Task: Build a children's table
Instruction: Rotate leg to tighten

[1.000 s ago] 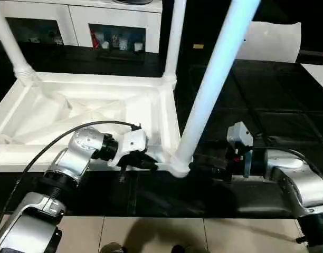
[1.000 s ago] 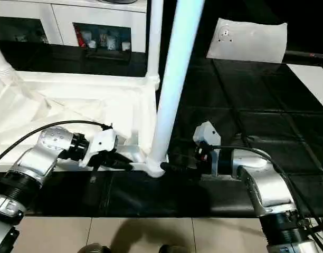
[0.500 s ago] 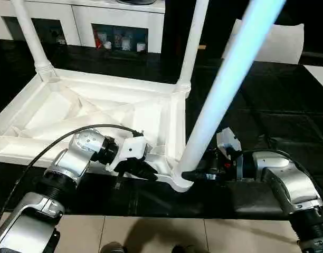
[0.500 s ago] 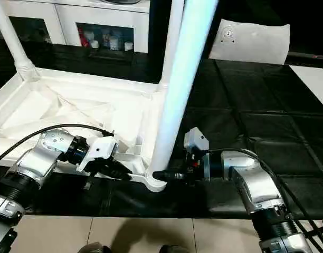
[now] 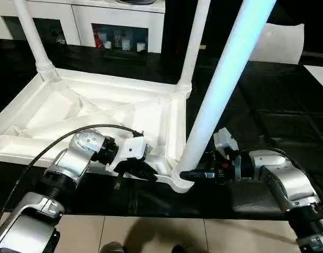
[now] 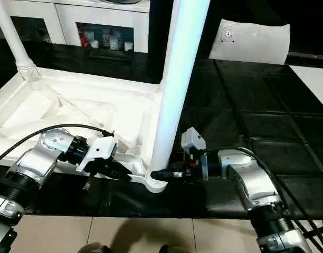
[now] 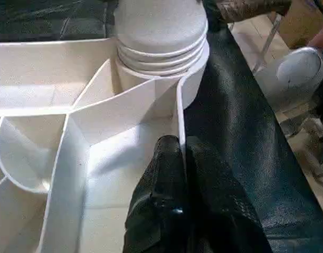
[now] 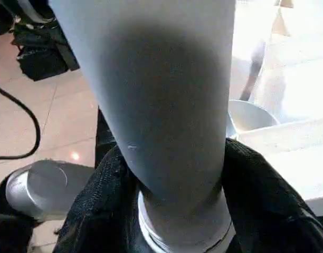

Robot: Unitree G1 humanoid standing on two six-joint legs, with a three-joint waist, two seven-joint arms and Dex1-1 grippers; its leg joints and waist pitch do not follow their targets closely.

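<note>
Closest to me, my left pincer point(image 7: 177, 158) was pinched shut on the near rim of the upturned tabletop point(image 5: 98, 113). Just beside it, my right pincer point(image 8: 167, 211) sat clamped around the base of the near leg point(image 5: 219, 84), which stood in its corner socket point(image 5: 181, 181). Beyond, the tabletop lay on the black worktop point(image 6: 246, 105) with two more legs point(image 5: 32, 34) upright at its far corners.

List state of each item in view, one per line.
tabletop: upside down, ribs up, on the black mat
near leg: upright in the near corner socket
two far legs: upright in their sockets
left gripper: jaws shut on the tabletop rim
right gripper: jaws around the near leg's base
</note>
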